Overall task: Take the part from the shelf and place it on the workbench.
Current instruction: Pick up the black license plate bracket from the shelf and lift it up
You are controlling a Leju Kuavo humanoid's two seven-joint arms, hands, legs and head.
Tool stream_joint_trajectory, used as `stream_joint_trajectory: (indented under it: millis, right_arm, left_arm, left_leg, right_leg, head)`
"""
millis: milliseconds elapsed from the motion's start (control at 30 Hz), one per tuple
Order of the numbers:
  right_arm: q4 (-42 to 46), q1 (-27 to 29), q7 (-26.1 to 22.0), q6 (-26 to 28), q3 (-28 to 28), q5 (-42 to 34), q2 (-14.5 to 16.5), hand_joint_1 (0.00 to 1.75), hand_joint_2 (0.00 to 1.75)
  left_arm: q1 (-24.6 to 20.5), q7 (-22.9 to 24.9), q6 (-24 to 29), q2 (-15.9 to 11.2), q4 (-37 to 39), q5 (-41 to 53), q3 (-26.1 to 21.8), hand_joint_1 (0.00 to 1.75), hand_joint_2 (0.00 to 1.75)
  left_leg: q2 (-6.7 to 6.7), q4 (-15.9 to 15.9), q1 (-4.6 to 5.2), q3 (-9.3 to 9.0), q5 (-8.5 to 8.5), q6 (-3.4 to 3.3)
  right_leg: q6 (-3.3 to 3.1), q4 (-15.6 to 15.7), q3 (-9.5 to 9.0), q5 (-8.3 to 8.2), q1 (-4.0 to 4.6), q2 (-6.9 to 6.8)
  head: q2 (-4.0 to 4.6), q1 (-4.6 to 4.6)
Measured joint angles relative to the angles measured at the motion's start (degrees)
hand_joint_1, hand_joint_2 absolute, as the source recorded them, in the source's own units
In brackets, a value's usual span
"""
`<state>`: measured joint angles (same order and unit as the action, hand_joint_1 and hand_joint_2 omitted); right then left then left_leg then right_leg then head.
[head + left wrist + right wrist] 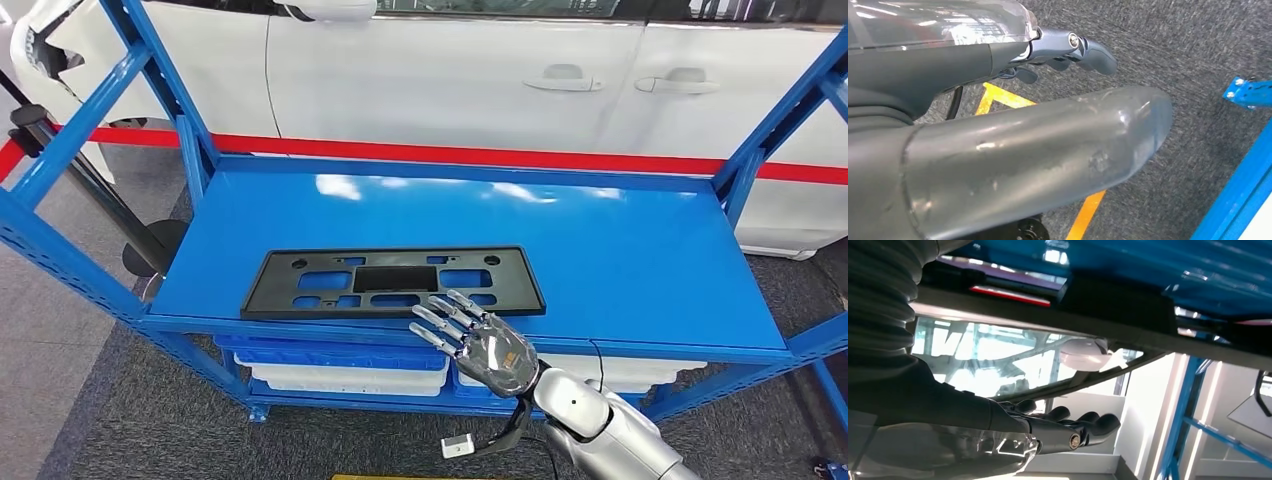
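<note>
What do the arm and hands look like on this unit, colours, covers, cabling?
Right arm: polished silver shell with a rounded wrist joint. Right hand: clear glossy back cover over dark internals with an orange patch, silvery segmented fingers. A black cable runs from the wrist to a small white box. Left hand: thick scuffed grey thumb, clear cover, darker fingers.

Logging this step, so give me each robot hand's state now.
Left robot hand: hangs over the floor, holding nothing; open or closed cannot be told.
Right robot hand: open, fingers spread at the black part, not gripping.
</note>
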<state>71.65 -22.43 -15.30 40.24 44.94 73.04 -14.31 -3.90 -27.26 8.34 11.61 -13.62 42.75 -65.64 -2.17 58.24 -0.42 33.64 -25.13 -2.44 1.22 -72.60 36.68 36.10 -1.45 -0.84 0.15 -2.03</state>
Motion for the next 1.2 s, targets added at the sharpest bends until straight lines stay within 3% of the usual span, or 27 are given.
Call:
stream_joint_trajectory:
  millis: [33,67,133,167,200,267,367,433,500,533,567,600,667,700,733,800,900,1000,1033,1067,1100,1167,1200]
  right_arm:
    - [-0.3,-0.04,0.15,0.0,0.27,-0.17,0.0,0.0,1.75]
    - [-0.56,-0.18,0.34,0.0,0.54,-0.35,-0.01,0.0,1.75]
    - [-1.0,-0.83,1.03,0.0,1.1,-0.98,0.0,0.0,1.75]
    - [-1.2,-1.36,1.43,0.0,1.49,-1.39,0.02,0.0,1.75]
    - [-1.37,-1.96,1.76,0.0,1.9,-1.79,0.04,0.0,1.75]
    - [-1.68,-2.99,2.32,-0.01,2.78,-2.4,0.08,0.0,1.75]
    - [-2.19,-3.98,3.55,-0.01,4.14,-3.17,-0.1,0.0,1.75]
    - [-2.83,-4.74,4.5,0.0,5.12,-3.64,-0.55,0.0,1.75]
    - [-3.6,-5.31,5.19,0.02,6.03,-3.9,-0.97,0.0,1.75]
    - [-3.91,-5.47,5.4,0.04,6.36,-3.97,-1.08,0.0,1.75]
    - [-4.16,-5.62,5.56,0.07,6.62,-4.01,-1.12,0.0,1.75]
    - [-4.37,-5.78,5.68,0.09,6.84,-4.04,-1.12,0.0,1.75]
    - [-4.82,-6.14,5.99,0.08,7.28,-4.17,-1.12,0.0,1.75]
    - [-5.08,-6.36,6.16,0.08,7.47,-4.3,-1.13,0.0,1.75]
    - [-5.31,-6.6,6.36,0.08,7.65,-4.44,-1.13,0.0,1.75]
    - [-5.67,-7.06,6.74,0.08,8.02,-4.69,-1.14,0.0,1.75]
    - [-6.03,-7.29,7.15,0.09,8.39,-5.03,-0.98,0.0,1.75]
    - [-6.9,-7.41,8.37,0.1,9.17,-6.14,-0.62,0.0,1.75]
    - [-7.32,-7.57,9.05,0.1,9.68,-6.71,-0.52,0.0,1.75]
    - [-7.71,-7.82,9.74,0.11,10.26,-7.28,-0.41,0.0,1.75]
    - [-8.04,-8.17,10.38,0.11,10.81,-7.84,-0.3,0.0,1.75]
    - [-8.89,-9.03,11.68,0.1,12.07,-9.05,0.08,0.0,1.75]
    - [-9.45,-9.53,12.36,0.1,12.78,-9.71,0.39,0.0,1.75]
  left_arm:
    - [-0.02,0.0,-0.02,0.0,0.0,0.0,0.0,0.0,0.0]
    - [-0.01,0.0,-0.05,0.01,0.0,0.01,0.0,0.0,0.0]
    - [0.05,0.0,-0.14,0.11,0.0,0.05,0.0,0.0,0.0]
    - [0.03,-0.01,-0.17,0.19,0.0,0.11,-0.01,0.0,0.0]
    - [-0.01,-0.01,-0.19,0.26,0.0,0.17,-0.01,0.0,0.0]
    - [-0.09,-0.01,-0.2,0.33,0.0,0.3,-0.02,0.0,0.0]
    - [-0.23,-0.02,-0.24,0.34,0.0,0.46,-0.02,0.0,0.0]
    - [-0.36,-0.01,-0.27,0.34,0.0,0.63,-0.02,0.0,0.0]
    - [-0.38,0.03,-0.29,0.39,0.0,0.88,-0.01,0.0,0.0]
    - [-0.33,0.05,-0.29,0.4,0.0,0.97,-0.01,0.0,0.0]
    - [-0.26,0.06,-0.28,0.42,0.0,1.0,-0.01,0.0,0.0]
    - [-0.21,0.07,-0.26,0.42,0.0,1.02,-0.02,0.0,0.0]
    - [-0.15,0.08,-0.2,0.41,0.0,1.09,-0.03,0.0,0.0]
    - [-0.14,0.11,-0.13,0.4,0.0,1.19,-0.03,0.0,0.0]
    - [-0.14,0.18,-0.07,0.4,0.0,1.27,-0.04,0.0,0.0]
    - [-0.19,0.34,0.06,0.42,0.0,1.46,-0.04,0.0,0.0]
    - [-0.3,0.43,0.09,0.55,0.0,1.61,-0.04,0.0,0.0]
    - [-0.55,0.4,0.08,0.58,0.0,1.93,-0.04,0.0,0.0]
    - [-0.59,0.43,0.06,0.58,0.0,2.09,-0.04,0.0,0.0]
    - [-0.59,0.46,0.04,0.57,0.0,2.23,-0.04,0.0,0.0]
    - [-0.58,0.5,0.03,0.57,0.0,2.35,-0.04,0.0,0.0]
    - [-0.58,0.6,0.01,0.63,0.0,2.65,-0.04,0.0,0.0]
    - [-0.61,0.63,0.0,0.67,0.0,2.83,-0.04,0.0,0.0]
  left_leg:
    - [-0.19,0.01,0.01,-0.33,-0.28,0.0]
    - [-0.37,0.02,0.01,-0.81,-0.61,0.06]
    - [-0.59,0.01,0.02,-1.91,-1.4,0.36]
    - [-0.63,0.04,0.12,-2.27,-1.81,0.64]
    - [-0.63,0.07,0.21,-2.39,-2.14,0.97]
    - [-0.55,-0.05,0.34,-2.35,-2.44,1.68]
    - [-0.15,0.96,0.24,-2.36,-3.43,2.76]
    - [0.46,6.31,0.21,0.18,-6.06,3.37]
    - [0.87,13.86,0.23,4.85,-8.7,3.7]
    - [0.93,15.93,0.22,6.5,-8.68,3.77]
    - [0.95,16.11,0.22,7.26,-7.57,3.77]
    - [0.95,14.05,0.23,6.88,-5.41,3.68]
    - [0.62,6.57,0.36,4.32,-0.47,3.17]
    - [0.38,3.5,0.47,3.22,0.98,2.82]
    - [0.15,1.6,0.61,2.57,1.61,2.46]
    - [0.03,0.83,0.82,2.32,1.38,1.81]
    - [-0.01,-0.19,0.2,1.45,1.67,0.74]
    - [-0.17,-0.56,0.02,1.08,1.64,0.18]
    - [-0.22,-0.54,0.05,1.0,1.52,0.13]
    - [-0.26,-0.52,0.07,0.85,1.38,0.12]
    - [-0.31,-0.48,0.07,0.61,1.2,0.19]
    - [-0.34,-0.35,0.09,0.05,0.75,0.54]
    - [-0.32,-0.19,0.2,-0.06,0.51,0.81]
  right_leg:
    - [0.06,-1.7,1.49,-0.44,-0.1,0.03]
    - [0.05,-1.25,1.97,-2.1,-0.19,0.03]
    - [-0.23,5.04,0.3,-7.55,-0.29,-0.23]
    - [-0.43,8.38,-0.88,-9.53,-0.15,-0.5]
    - [-0.66,11.16,-1.95,-10.29,0.01,-0.75]
    - [-1.02,13.12,-2.89,-9.6,0.37,-0.89]
    - [-1.66,14.11,-3.77,-9.15,0.14,-0.89]
    - [-2.2,14.55,-4.42,-8.92,0.11,-1.41]
    - [-2.6,14.58,-4.84,-8.5,0.3,-1.78]
    - [-2.69,14.57,-5.11,-8.25,0.37,-1.87]
    - [-2.7,14.56,-5.45,-7.97,0.42,-1.93]
    - [-2.64,14.55,-5.87,-7.69,0.45,-1.94]
    - [-2.34,14.47,-6.8,-7.0,0.58,-1.96]
    - [-2.07,14.39,-7.1,-6.66,0.73,-1.9]
    - [-1.8,14.35,-7.26,-6.39,0.84,-1.87]
    - [-1.23,14.52,-7.38,-6.16,0.93,-1.79]
    - [-0.58,13.0,-6.88,-4.76,0.71,-1.34]
    - [-0.17,2.89,-1.73,-0.32,0.22,-0.17]
    - [-0.04,-0.12,0.09,0.27,0.08,0.0]
    - [0.04,-1.37,1.16,-0.24,-0.02,0.07]
    - [0.04,-0.34,1.14,-1.93,-0.11,0.06]
    - [-0.27,6.61,-1.44,-6.76,-0.18,-0.37]
    - [-0.47,10.15,-2.93,-8.34,-0.04,-0.72]
  head:
    - [0.0,0.0]
    - [0.0,0.0]
    - [0.0,0.01]
    - [0.0,0.02]
    - [0.0,0.02]
    - [0.0,0.01]
    - [0.0,-0.01]
    - [0.0,-0.01]
    - [0.0,0.0]
    - [0.0,0.0]
    - [0.0,0.0]
    - [0.0,0.0]
    - [0.0,0.01]
    - [0.0,0.01]
    - [0.0,0.01]
    - [0.0,-0.01]
    - [0.0,0.01]
    - [0.0,0.01]
    - [0.0,0.01]
    - [0.0,0.01]
    - [0.0,0.0]
    - [0.0,0.01]
    - [0.0,0.01]
